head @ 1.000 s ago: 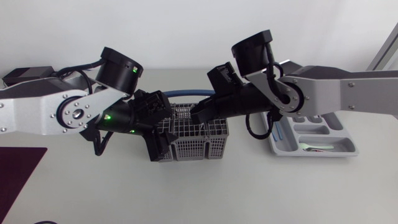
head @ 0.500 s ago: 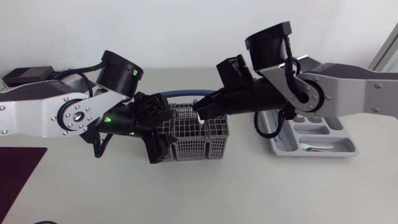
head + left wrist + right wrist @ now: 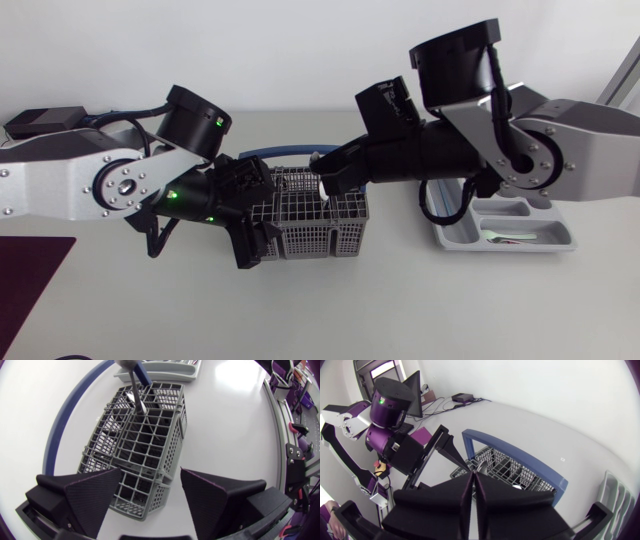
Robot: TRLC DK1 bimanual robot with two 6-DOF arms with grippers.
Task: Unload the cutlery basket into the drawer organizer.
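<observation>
While the left gripper (image 3: 150, 472) stands spread astride one end of the grey cutlery basket (image 3: 310, 228), the right gripper (image 3: 472, 480), fingers pressed nearly together, pinches a silver utensil (image 3: 136, 391) upright over it — drawer organizer (image 3: 505, 247) nearby.

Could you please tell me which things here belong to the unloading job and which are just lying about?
Job: cutlery basket, utensil in the right end effector, drawer organizer, left end effector at the basket's end.
Lying about: dark mat, small black box.
</observation>
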